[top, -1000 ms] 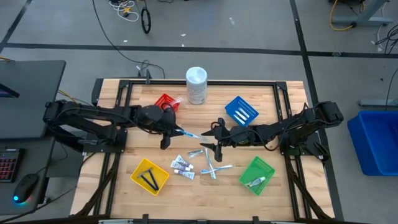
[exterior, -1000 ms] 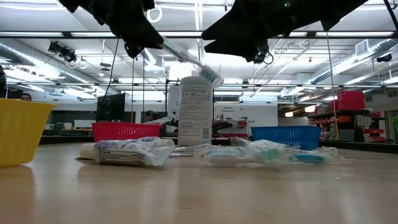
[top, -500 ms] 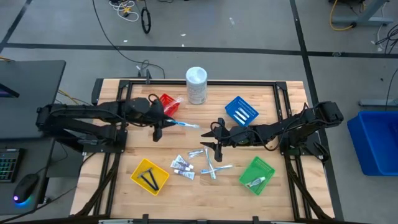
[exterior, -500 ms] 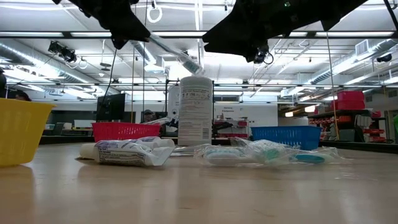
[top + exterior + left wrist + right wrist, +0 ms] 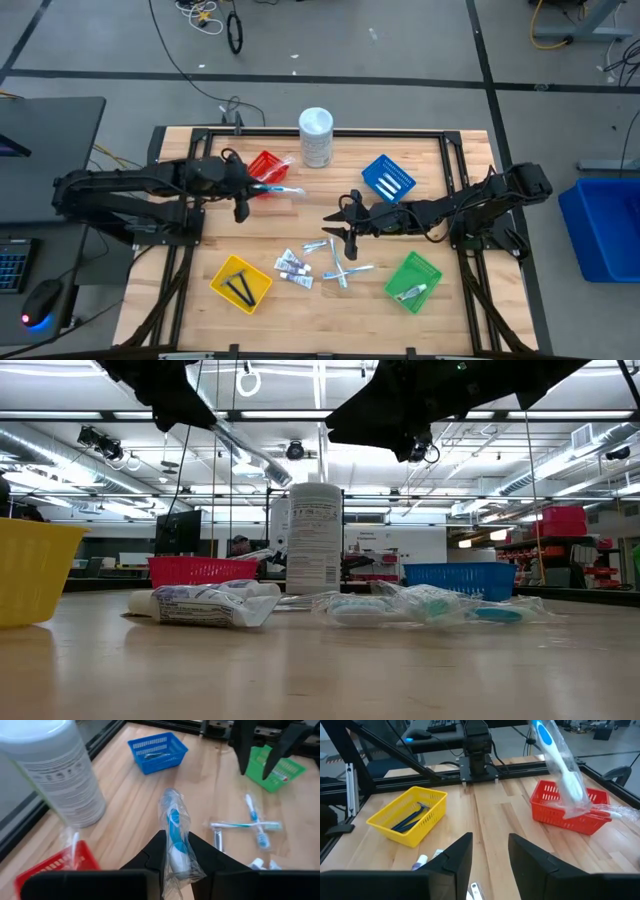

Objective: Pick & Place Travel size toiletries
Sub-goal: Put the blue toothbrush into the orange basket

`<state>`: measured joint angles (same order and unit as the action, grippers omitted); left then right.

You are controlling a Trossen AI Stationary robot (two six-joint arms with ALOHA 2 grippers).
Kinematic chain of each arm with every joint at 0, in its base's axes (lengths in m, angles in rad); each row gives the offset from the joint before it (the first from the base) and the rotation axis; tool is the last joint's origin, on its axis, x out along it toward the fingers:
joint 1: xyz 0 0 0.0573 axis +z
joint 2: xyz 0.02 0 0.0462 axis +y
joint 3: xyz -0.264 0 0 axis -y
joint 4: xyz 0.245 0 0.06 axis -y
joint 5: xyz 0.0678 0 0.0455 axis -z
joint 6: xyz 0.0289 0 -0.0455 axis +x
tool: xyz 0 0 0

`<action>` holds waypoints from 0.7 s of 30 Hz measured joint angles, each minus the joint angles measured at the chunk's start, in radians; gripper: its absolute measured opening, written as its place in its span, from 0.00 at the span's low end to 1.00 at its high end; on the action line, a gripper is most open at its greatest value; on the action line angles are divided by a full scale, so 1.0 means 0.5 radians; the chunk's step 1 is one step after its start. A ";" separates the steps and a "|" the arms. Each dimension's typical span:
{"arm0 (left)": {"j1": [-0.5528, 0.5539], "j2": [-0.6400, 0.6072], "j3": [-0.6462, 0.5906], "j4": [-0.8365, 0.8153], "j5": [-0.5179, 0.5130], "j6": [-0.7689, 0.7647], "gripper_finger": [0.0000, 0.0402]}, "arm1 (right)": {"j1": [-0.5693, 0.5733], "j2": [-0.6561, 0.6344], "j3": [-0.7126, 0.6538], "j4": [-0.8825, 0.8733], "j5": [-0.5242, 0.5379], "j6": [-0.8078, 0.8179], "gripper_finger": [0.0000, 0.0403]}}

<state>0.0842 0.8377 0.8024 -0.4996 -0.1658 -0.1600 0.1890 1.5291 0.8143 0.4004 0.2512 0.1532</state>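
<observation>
My left gripper (image 5: 245, 200) is shut on a blue-and-white toothbrush in a clear wrapper (image 5: 174, 827), above the table beside the red basket (image 5: 266, 166). My right gripper (image 5: 490, 865) hangs open over the table's middle (image 5: 342, 224), nothing between its fingers. Below it on the wood lie small white tubes (image 5: 293, 267) and crossed wrapped toothbrushes (image 5: 342, 269). In the low view the held toothbrush (image 5: 250, 455) slopes down from the left gripper (image 5: 170, 400). My left gripper pinches the wrapped toothbrush near one end (image 5: 176, 862) between its two fingers. The fingers come from the table's left, slanting down, and lie along it. The toothbrush is lifted clear; its free end (image 5: 170, 800) sticks out past the fingertips toward the table's right, sloping down.
A tall white container (image 5: 316, 137) stands at the far edge. A blue basket (image 5: 388, 178) holding sticks is at far right, a green basket (image 5: 413, 281) near right, a yellow basket (image 5: 240, 282) holding black pieces near left. Black frame rails border the table.
My left gripper has risen and drawn back toward the table's left and far edges, ending beside the red basket. The wrapped toothbrush went with it, still clear of the table.
</observation>
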 joint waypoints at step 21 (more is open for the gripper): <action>0.208 -0.072 0.001 -0.574 -0.563 -0.220 0.15 | 0.000 -0.001 0.000 -0.015 0.001 0.053 0.31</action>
<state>0.1885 0.8018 0.8029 -0.7866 -0.4474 -0.2700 0.1890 1.5288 0.8143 0.3927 0.2516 0.1795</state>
